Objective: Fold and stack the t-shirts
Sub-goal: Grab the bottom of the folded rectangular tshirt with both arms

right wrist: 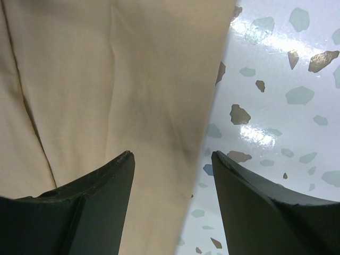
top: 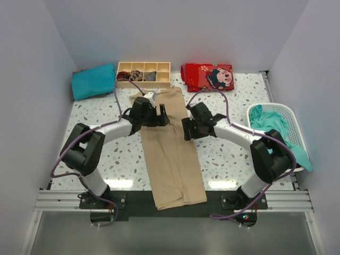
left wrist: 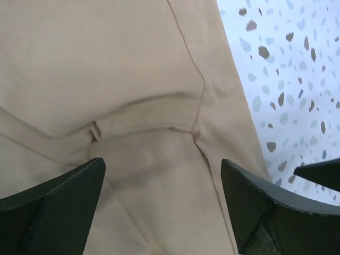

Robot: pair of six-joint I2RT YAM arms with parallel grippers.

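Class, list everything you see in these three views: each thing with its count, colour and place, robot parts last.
tan trousers: one, beige, long folded strip down the table's middle, near end over the edge
folded teal t-shirt: one, teal, far left corner
basket: one, white, right edge
teal cloth: count unclear, teal, spilling from the basket
wooden tray: one, pale wood, far middle, small items inside
red cloth: one, red, cartoon print, right of the tray
table: one, white speckled
left gripper: black, open above the tan trousers
right gripper: black, open over their right edge
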